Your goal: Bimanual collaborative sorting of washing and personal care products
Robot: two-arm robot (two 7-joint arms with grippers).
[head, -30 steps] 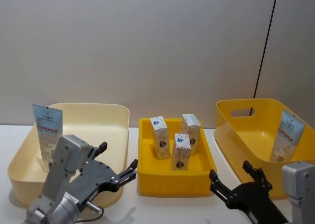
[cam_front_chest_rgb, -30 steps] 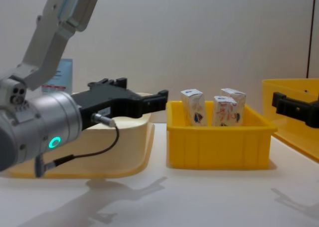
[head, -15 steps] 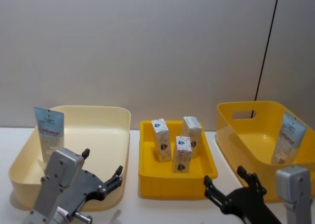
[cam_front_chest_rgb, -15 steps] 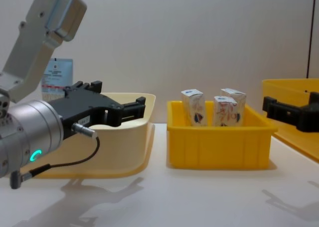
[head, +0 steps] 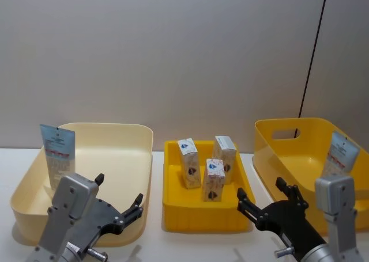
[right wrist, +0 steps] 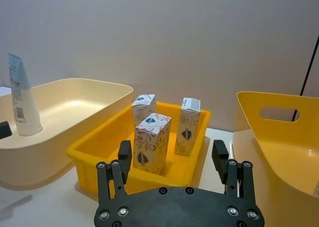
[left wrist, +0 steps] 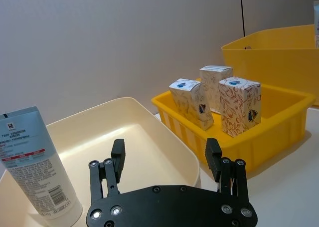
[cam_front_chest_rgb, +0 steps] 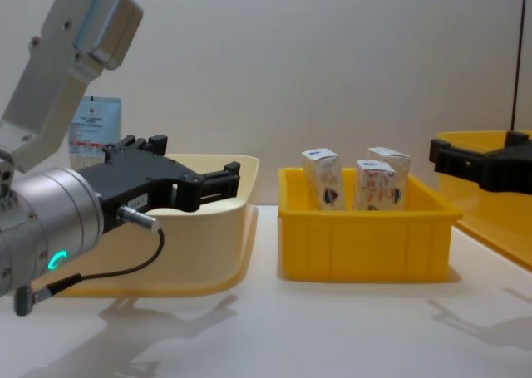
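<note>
Both my hands are empty, so I judge this the approach before a pick. My left gripper [head: 118, 194] hovers at 7 o'clock in the head view, jaws spread wide, over the near rim of the cream bin [head: 140, 131]. My right gripper [head: 260, 194] hovers at 5 o'clock, spread equally wide, just off the near right corner of the yellow tray [head: 202, 221].

The tray sits at 12 o'clock with three small cartons upright inside. The front carton [head: 212, 178] stands nearest me, the left carton [head: 187, 161] leans a little at 11 o'clock of it, and the back carton [head: 223, 150] stands at 1 o'clock. One squeeze tube [head: 56, 155] stands against the cream bin's left wall at 10 o'clock. Another tube [head: 340, 155] leans inside the big yellow bin [head: 271, 152] at 2 o'clock.

My next move should clear the tray's front wall, then drop my fingers astride one carton (the front one looks easiest) without nudging its close neighbours.

Each carton bears a blue drop emblem near the top, a dark badge lower down and a reddish leafy pattern. The tubes carry a red band and lines of fine print. I can read no brand.
</note>
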